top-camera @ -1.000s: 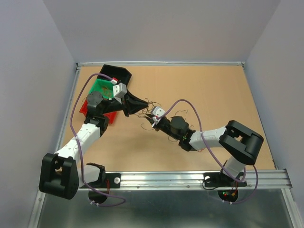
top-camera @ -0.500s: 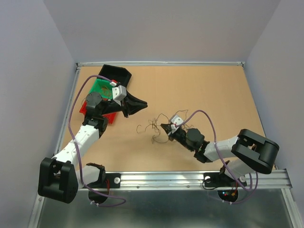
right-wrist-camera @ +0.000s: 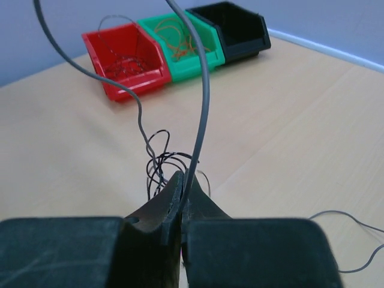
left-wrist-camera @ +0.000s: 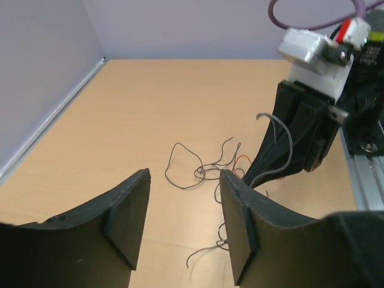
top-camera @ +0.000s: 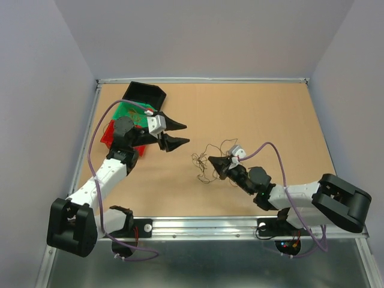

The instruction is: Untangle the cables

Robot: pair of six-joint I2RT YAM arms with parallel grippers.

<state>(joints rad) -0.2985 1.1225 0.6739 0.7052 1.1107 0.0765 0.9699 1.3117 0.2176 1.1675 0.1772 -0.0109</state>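
Left end effector point(top-camera: 186, 134) spread open, hovering; right end effector point(top-camera: 211, 160) pinched shut, well above the table, arm outstretched.

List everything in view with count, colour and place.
table: one, light wood, underneath
black bin: one, black, rear left
green bin: one, green, beside it, orange wires inside
red bin: one, red, nearest, dark wires inside
cables: one loose tangle, dark with some orange, mid-table
grey cable: one, grey, rising above the tangle
rail: one, silver, near edge
purple cables: two, purple, along the arms
left gripper: one, black fingers open, by the bins
right gripper: one, black fingers shut on grey cable, at the tangle
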